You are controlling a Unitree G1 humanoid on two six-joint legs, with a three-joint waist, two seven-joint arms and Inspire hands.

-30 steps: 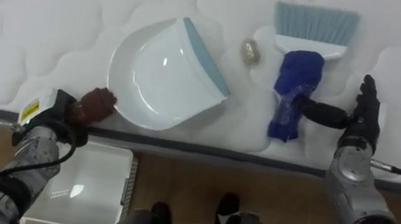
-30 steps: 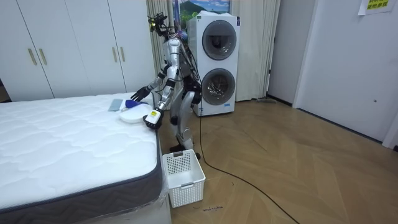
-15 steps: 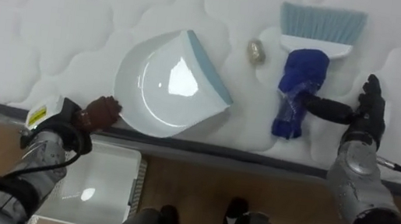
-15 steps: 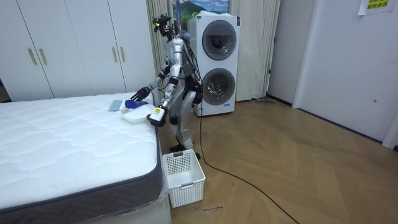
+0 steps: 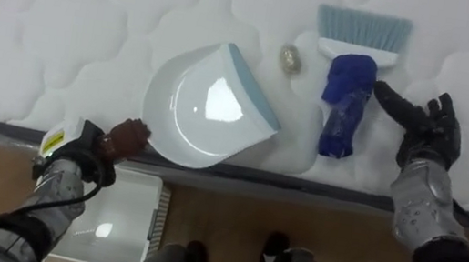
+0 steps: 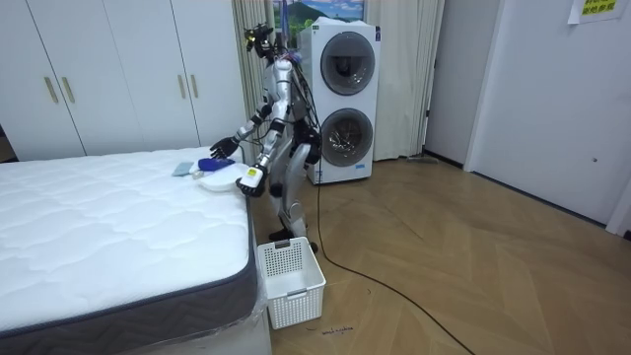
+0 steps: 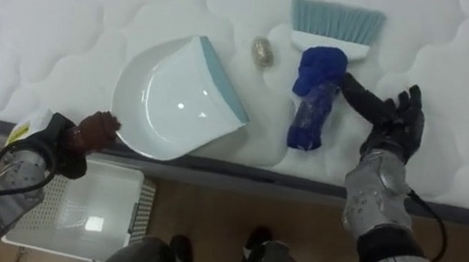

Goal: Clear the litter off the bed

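Observation:
A white dustpan with a pale blue lip lies on the white mattress near its front edge. My left hand is shut on its brown handle just off the bed's edge. A brush with a blue handle and pale blue bristles lies to the right, bristles pointing away from me. My right hand is open with its fingers spread, just right of the brush handle and not holding it. A small crumpled ball of rubbish sits between dustpan and brush.
A white slatted basket stands on the wooden floor below the dustpan, against the bed. In the room view I stand at the bed's corner, with stacked washing machines behind me and wardrobes along the wall.
My right hand has turned beside the brush handle, still open. The dustpan has slid a little to the right with my left hand still on its handle.

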